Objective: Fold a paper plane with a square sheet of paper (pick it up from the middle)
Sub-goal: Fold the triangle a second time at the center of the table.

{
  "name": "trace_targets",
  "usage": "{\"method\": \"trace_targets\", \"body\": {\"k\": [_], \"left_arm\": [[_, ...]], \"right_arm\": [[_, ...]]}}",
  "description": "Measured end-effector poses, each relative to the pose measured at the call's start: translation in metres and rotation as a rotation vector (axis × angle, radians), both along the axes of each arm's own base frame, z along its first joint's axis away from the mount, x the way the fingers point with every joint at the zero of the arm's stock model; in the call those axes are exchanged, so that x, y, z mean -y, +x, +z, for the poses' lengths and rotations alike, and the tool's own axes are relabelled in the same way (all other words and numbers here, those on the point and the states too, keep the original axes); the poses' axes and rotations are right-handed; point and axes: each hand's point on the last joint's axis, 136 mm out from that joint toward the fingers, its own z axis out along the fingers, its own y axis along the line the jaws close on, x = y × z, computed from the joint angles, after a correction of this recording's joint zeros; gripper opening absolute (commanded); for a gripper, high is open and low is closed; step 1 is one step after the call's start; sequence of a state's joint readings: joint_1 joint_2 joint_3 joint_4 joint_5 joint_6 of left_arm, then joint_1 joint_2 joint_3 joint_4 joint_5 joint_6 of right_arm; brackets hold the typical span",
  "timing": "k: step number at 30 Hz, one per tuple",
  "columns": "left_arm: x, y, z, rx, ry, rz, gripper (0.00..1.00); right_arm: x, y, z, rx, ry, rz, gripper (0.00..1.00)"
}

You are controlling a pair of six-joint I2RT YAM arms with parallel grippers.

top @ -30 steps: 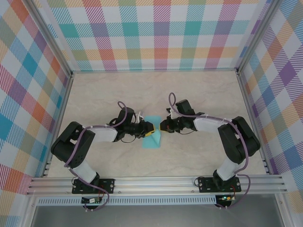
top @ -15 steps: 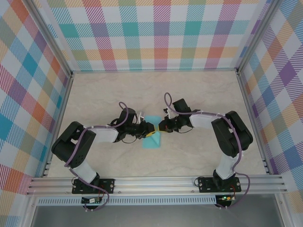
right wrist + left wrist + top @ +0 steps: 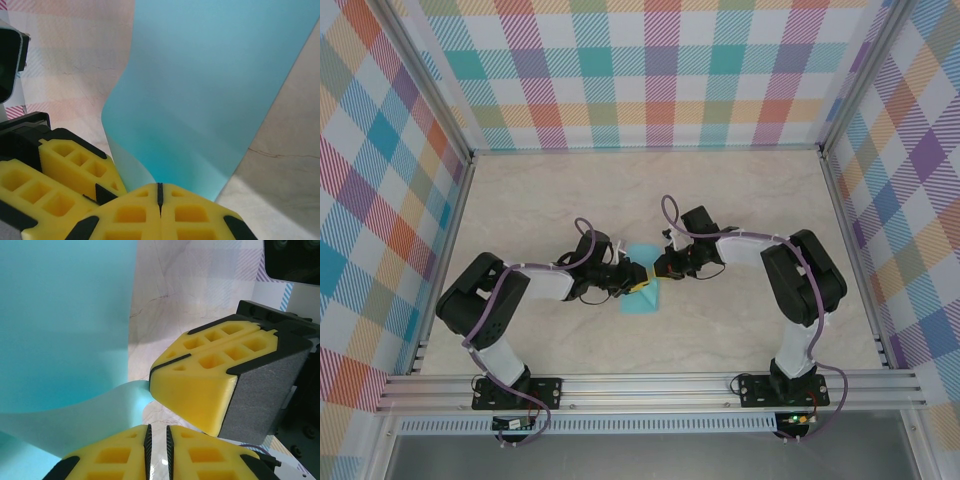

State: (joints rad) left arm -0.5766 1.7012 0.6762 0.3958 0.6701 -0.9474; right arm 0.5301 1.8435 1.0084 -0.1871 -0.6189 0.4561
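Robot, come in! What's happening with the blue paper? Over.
Right gripper shut on paper, sheet curling up. Left gripper nearly closed at its edge, grip unclear. Tips crowd each other, tight quarters.

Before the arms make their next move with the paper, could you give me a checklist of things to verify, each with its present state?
1. Grip of the right end effector on the square sheet of paper: ok, the sheet rises from its closed tip.
2. Grip of the left end effector on the sheet: cannot tell, a thin slit shows at its tip.
3. Clearance between the two end effectors: cannot tell, tips very close.
4. Sheet lying flat on the table: not ok, it curls upward.
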Motion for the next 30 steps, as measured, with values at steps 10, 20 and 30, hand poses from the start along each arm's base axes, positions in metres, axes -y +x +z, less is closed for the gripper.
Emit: {"method": "trace_targets", "body": {"k": [10, 20, 30], "left_arm": [[0.001, -0.002, -0.009, -0.021, 0.014, -0.003, 0.17], [0.001, -0.001, -0.012, -0.027, 0.018, -0.003, 0.17], [0.001, -0.001, -0.014, -0.029, 0.020, -0.003, 0.16]], "right_arm": [[0.005, -0.002, -0.013, -0.029, -0.045, -0.006, 0.06], [0.004, 0.002, -0.016, -0.022, -0.058, 0.002, 0.06], [0.004, 0.003, -0.017, -0.029, -0.064, 0.004, 0.06]]}}
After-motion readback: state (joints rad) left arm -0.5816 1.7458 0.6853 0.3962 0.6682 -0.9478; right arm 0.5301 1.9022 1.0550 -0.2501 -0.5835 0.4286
